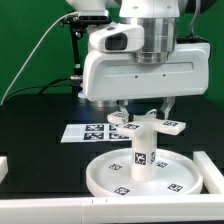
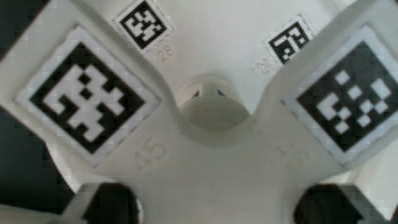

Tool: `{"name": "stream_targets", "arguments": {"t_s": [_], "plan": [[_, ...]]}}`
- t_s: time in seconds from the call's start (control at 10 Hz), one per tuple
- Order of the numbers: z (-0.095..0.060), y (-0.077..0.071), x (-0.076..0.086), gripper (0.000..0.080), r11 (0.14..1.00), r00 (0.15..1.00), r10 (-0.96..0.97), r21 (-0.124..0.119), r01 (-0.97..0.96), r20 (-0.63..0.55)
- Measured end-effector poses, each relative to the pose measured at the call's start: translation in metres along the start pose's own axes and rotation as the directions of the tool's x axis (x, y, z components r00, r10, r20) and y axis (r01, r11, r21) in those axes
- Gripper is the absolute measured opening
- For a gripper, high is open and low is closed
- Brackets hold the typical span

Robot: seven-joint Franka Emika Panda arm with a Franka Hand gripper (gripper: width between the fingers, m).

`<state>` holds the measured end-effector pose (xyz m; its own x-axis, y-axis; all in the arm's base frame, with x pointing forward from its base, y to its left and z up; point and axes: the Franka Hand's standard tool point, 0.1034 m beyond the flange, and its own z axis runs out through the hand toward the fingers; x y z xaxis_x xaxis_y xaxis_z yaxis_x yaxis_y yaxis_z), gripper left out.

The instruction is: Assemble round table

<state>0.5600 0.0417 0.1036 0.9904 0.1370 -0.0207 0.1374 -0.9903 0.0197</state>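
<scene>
One foot piece seemingly between jaws

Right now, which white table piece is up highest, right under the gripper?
The branched foot piece. It sits on top of the upright leg, just below the gripper, while the big round disc lies flat at the bottom.

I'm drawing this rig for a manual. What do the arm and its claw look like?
The arm is glossy white, with a rounded boxy body, a ribbed grey metallic cylinder at the wrist and a dark oval inset on the side. Black cables run behind it. The claw has two short, slim pale fingers; in the wrist view their tips show as dark rounded pads.
</scene>
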Motion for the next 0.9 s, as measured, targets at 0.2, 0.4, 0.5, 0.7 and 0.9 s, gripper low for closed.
{"name": "stream_targets", "arguments": {"t_s": [0.2,0.4,0.5,0.7,0.9], "plan": [[0.0001,-0.0006,0.0007,0.0435,0.986,0.986,0.168,0.0,-0.168,-0.005],[0.0005,-0.0009,0.0022,0.0435,0.887,0.886,0.463,0.003,-0.463,-0.02],[0.0007,-0.001,0.0025,0.0435,0.797,0.797,0.604,0.013,-0.604,-0.02],[0.0012,-0.0002,0.0033,0.0436,0.503,0.504,0.864,0.057,-0.863,0.002],[0.0008,0.0007,0.0034,0.0436,0.324,0.328,0.944,0.077,-0.943,0.04]]}}
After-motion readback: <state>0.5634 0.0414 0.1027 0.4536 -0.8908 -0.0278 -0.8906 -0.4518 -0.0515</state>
